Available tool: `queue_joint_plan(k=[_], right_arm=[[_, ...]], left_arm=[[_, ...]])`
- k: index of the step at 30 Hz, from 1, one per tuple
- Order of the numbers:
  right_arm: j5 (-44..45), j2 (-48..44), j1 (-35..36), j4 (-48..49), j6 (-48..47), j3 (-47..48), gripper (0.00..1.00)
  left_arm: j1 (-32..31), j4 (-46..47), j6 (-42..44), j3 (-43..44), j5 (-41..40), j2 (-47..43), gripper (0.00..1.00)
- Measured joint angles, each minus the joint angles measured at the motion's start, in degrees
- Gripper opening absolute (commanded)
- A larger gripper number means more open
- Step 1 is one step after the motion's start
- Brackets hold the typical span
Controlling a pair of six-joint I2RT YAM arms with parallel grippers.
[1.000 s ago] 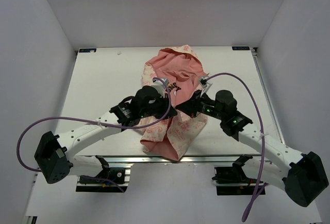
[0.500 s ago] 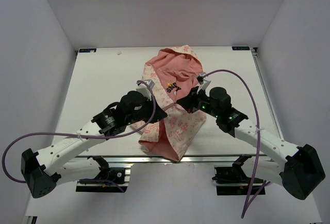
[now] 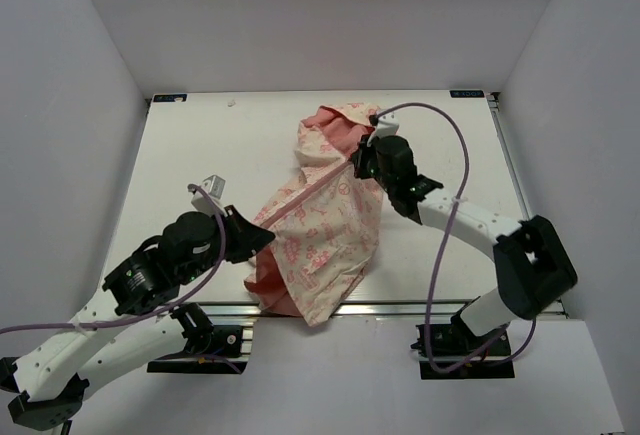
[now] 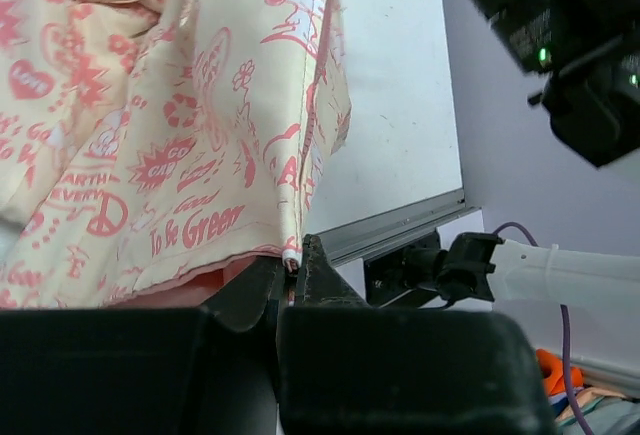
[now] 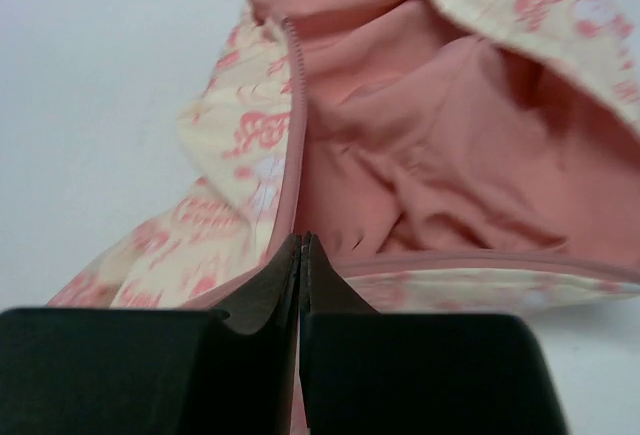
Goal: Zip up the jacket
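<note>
The jacket (image 3: pixel 320 225), cream with pink print, lies stretched on a slant across the table, its pink-lined hood (image 3: pixel 335 125) at the far end. Its zipper line (image 3: pixel 310 190) runs taut between both grippers. My left gripper (image 3: pixel 265 238) is shut on the zipper's bottom end at the hem; the left wrist view shows its jaws (image 4: pixel 292 263) pinching that end below the printed jacket (image 4: pixel 150 125). My right gripper (image 3: pixel 357 162) is shut on the zipper near the collar. In the right wrist view the right gripper (image 5: pixel 303 242) meets the pink zipper trim (image 5: pixel 297 115), beside the open pink lining (image 5: pixel 430 145).
The white table (image 3: pixel 200 155) ends at a metal rail (image 3: pixel 400 307) along its near edge, and the jacket's lower corner hangs over it. White walls enclose the left, right and back. A purple cable (image 3: pixel 450 135) arcs above the right arm.
The left arm has drawn back toward the near left with the hem. The right gripper has slid along the zipper toward the collar. The front has closed over the lining.
</note>
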Motion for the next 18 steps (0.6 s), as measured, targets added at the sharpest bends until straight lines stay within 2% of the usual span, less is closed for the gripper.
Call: queue_joint_plan(k=[7, 11, 18], right_arm=[[7.15, 15.98, -9.31, -0.13, -4.55, 13.73, 0.0], [9.38, 26.21, -14.58, -1.46, -6.49, 25.16, 0.0], [7.28, 36.57, -16.68, -4.9, -8.98, 40.04, 0.0]], left_arm=[[0.0, -5.9, -2.62, -0.15, -3.15, -0.74, 0.0], [0.0, -6.21, -3.5, -1.03, -4.28, -0.74, 0.0], [0.04, -1.42, -4.46, -7.06, -4.63, 0.48, 0.0]])
